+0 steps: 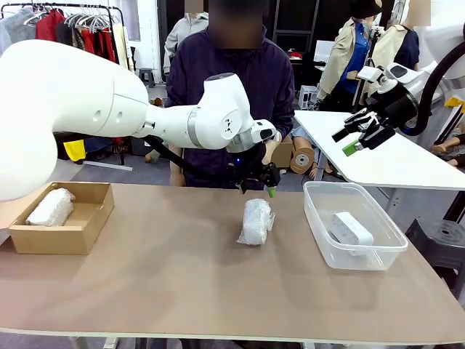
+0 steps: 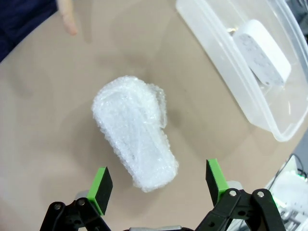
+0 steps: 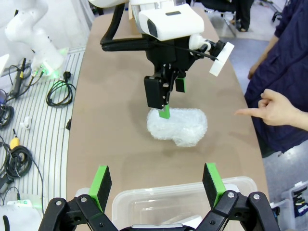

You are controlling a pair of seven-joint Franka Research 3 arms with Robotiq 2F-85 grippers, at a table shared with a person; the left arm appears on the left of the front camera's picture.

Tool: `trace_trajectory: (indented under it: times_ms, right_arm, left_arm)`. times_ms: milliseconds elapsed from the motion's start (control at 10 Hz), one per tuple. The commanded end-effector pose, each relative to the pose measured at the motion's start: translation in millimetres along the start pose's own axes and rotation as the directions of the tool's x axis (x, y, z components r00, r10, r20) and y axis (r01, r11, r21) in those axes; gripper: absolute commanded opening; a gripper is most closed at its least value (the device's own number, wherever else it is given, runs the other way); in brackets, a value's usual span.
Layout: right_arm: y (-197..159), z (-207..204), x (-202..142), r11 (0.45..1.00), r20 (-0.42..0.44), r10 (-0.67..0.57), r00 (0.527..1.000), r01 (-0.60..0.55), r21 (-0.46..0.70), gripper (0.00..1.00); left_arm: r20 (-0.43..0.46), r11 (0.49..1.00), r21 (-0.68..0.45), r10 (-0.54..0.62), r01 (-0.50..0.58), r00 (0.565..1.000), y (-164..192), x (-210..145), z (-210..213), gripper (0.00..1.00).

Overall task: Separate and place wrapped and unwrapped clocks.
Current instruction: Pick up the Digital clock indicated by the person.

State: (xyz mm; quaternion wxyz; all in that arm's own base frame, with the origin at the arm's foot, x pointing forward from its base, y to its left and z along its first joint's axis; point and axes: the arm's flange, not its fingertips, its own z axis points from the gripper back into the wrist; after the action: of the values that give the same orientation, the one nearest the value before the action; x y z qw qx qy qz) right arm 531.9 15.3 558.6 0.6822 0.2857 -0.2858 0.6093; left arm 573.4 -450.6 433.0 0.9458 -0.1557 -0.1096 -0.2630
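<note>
My left claw (image 1: 258,187) hangs with its jaws wide apart and grips nothing. It is poised directly over 1 oblong lump in crinkly whitish bubble wrap (image 2: 137,132), which lies flat near the middle of the tan table (image 1: 182,276). Neither green pad (image 3: 165,113) touches the wrap.

My right claw (image 1: 349,142) is raised off to the side above the clear plastic tub (image 1: 320,218), also spread open and carrying nothing. The bare smooth white rounded block (image 1: 352,231) rests inside that tub. A 2nd wrapped lump (image 1: 51,207) sits in the brown cardboard box (image 1: 91,218). The person's hand (image 3: 276,108) points 1 finger toward the middle lump.
</note>
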Motion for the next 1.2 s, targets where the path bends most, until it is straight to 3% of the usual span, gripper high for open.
trace_trajectory:
  times_ms: [0,200,400,600,1100]
  right_arm:
    - [0,1,1,1.000,0.002,0.003,1.000,-0.003,0.002,1.00]
    - [0,1,1,1.000,0.002,0.003,1.000,-0.003,0.002,1.00]
    - [0,1,1,1.000,0.002,0.003,1.000,-0.003,0.002,1.00]
    - [0,1,1,1.000,0.002,0.003,1.000,-0.003,0.002,1.00]
    - [0,1,1,1.000,0.002,0.003,1.000,-0.003,0.002,1.00]
  left_arm:
    - [-0.005,0.984,0.094,0.150,-0.149,0.989,-11,8,-13,1.00]
    - [-0.002,0.952,0.123,0.284,-0.282,0.959,-22,13,-33,1.00]
    - [0.007,0.923,0.183,0.344,-0.339,0.939,-20,15,-50,1.00]
    - [0.026,0.911,0.255,0.329,-0.325,0.944,-9,12,-60,1.00]
    - [-0.016,0.956,0.172,0.246,-0.240,0.969,5,6,-85,1.00]
